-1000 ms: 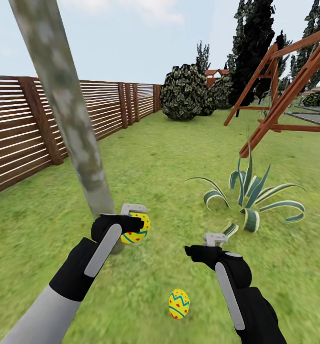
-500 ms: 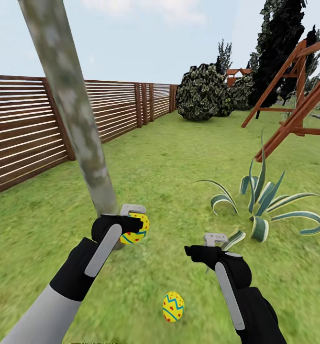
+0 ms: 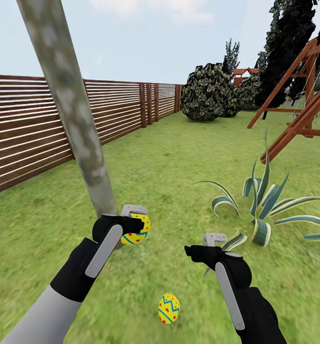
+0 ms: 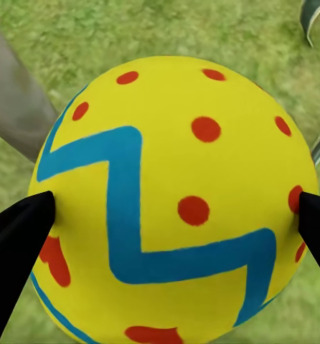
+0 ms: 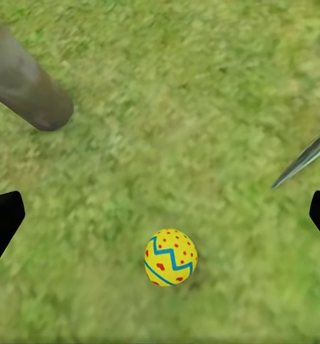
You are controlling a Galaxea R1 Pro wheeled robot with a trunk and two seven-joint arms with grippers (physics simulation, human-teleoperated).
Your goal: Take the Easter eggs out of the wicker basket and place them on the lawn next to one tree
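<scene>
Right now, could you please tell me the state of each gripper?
Left gripper: shut on a yellow egg with blue zigzag bands and red dots.
Right gripper: open, holding nothing.

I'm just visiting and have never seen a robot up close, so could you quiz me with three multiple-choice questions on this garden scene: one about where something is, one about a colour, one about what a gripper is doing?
1. Where does the loose egg lie?
A. in a basket
B. on the lawn between the two arms
C. on the fence

2. What colour are the zigzag bands on the eggs?
A. blue
B. green
C. white

3. What is the left gripper doing?
A. hanging open
B. gripping the tree trunk
C. shut on an egg

Answers: 1 B, the loose egg rests on the lawn, near the tree trunk. 2 A, the left wrist view shows a blue zigzag on yellow with red dots. 3 C, the left gripper has the held egg between its fingertips; the right gripper is open over the grass.
</scene>
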